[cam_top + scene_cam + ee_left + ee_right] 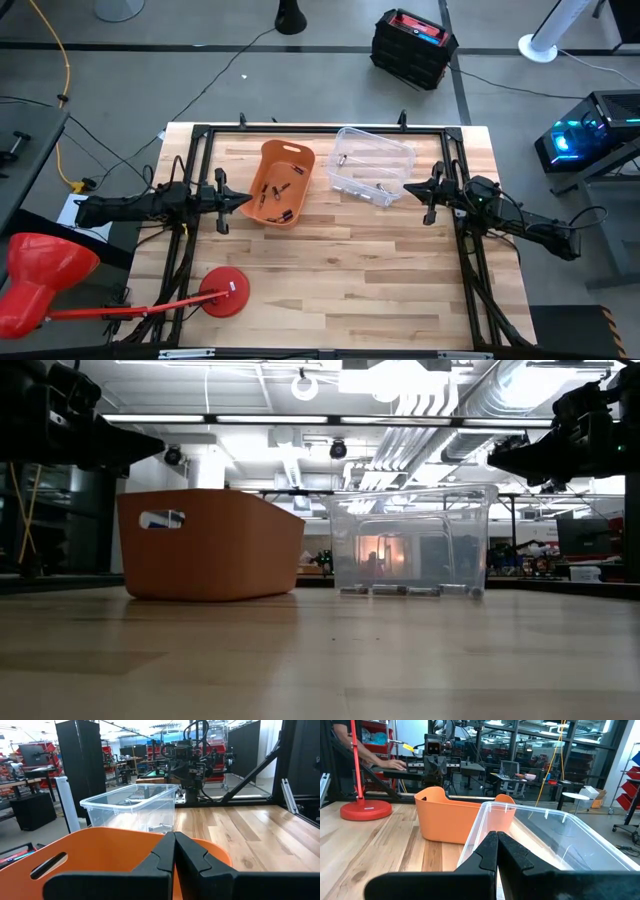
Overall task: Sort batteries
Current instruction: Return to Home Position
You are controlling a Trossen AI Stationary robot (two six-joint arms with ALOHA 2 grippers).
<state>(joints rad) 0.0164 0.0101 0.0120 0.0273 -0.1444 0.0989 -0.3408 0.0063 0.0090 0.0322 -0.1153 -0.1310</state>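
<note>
An orange bin (281,183) and a clear plastic bin (372,166) stand side by side at the table's far middle. Several small dark batteries (277,196) lie in the orange bin, and silvery batteries (379,185) lie in the clear bin. My left gripper (250,200) hovers shut at the orange bin's left rim, above the table. My right gripper (404,187) hovers shut at the clear bin's right rim. In the left wrist view the shut fingers (175,851) point over the orange bin (100,850) toward the clear one (135,807).
A red round stand base (225,295) with a red rod sits near the table's near left corner. A black frame (320,130) runs around the table's edges. The wide bare wood (340,270) lies near of the bins. A person's arm (380,757) shows beyond the table.
</note>
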